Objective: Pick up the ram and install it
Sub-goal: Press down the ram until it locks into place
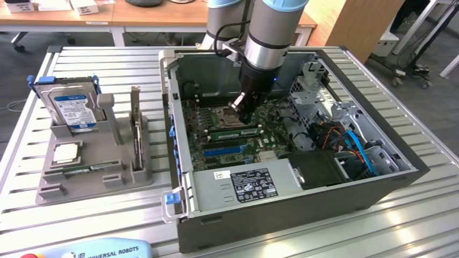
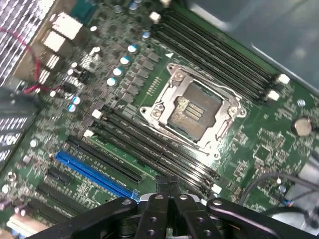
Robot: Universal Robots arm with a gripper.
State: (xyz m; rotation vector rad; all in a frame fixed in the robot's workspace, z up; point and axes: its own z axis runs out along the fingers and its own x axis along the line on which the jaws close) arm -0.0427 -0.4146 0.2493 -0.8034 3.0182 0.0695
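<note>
Pincer point(image 1: 246, 110) pressed together, down inside the open computer case point(image 1: 373, 188), over the motherboard's memory slots point(image 2: 149, 149). Green ram point(image 1: 233, 130) lying in a slot just below; full seating impossible to tell.

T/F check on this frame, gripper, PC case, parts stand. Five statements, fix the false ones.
1. The black gripper hangs inside the open grey computer case, over the green motherboard. True.
2. The gripper's jaws stand wide open. False: they are shut.
3. The blue-labelled silver hard drive lies inside the case. False: it stands upright in the grey parts stand at the exterior view's left.
4. The silver-framed processor socket on the motherboard has memory slots on both sides. True.
5. The square silver processor chip sits in that socket. False: it rests on the parts stand, in front of the hard drive.
</note>
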